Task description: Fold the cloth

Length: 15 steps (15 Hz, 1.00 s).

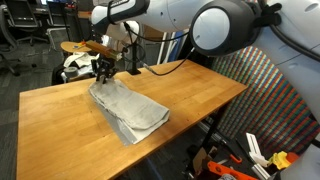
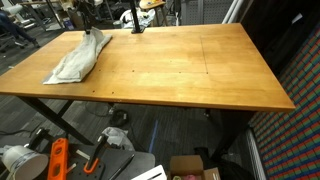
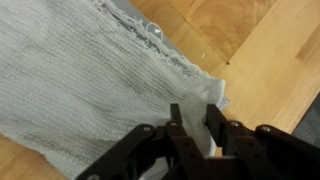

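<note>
Cloth (image 3: 90,80): thin, off-white, ribbed weave, wrinkled, with a frayed greyish edge. It lies flat on the smooth wooden worktop (image 1: 190,95), directly beneath the gripper (image 3: 196,118). Gripper jaws are part-way apart over the cloth's edge; contact unclear.

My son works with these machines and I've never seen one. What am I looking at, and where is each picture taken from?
It is one robot arm with a two-fingered gripper. Two pictures come from cameras set up around the wooden table; the third from a camera on the wrist, looking past the fingers. An off-white cloth lies rumpled on the table. The gripper is at its edge, fingers slightly apart; whether it grips the cloth is unclear.
</note>
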Tool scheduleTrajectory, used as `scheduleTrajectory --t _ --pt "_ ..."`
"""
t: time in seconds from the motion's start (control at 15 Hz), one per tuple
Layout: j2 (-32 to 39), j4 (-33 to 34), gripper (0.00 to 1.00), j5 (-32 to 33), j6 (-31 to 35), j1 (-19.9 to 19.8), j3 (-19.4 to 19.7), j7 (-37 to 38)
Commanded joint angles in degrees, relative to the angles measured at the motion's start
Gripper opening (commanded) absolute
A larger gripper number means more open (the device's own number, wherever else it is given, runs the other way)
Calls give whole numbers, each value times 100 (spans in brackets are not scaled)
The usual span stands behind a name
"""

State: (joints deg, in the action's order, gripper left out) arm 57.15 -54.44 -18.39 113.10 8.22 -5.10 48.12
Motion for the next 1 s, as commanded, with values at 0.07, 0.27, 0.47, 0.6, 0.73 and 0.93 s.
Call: scheduleTrajectory --t 0.07,0.27,0.47,0.6,0.73,0.93 --pt "-370 -167 74 125 -393 -158 -26 -854" --pt "-461 -77 95 180 -660 -311 20 -1387" --pt "-427 16 100 278 -1245 -453 73 -1951" --pt "-364 28 100 309 -1530 -529 85 -2392" --pt "-301 -1 100 309 -1675 -577 66 -2783" --pt "-197 -99 100 345 -1340 -534 108 -3126"
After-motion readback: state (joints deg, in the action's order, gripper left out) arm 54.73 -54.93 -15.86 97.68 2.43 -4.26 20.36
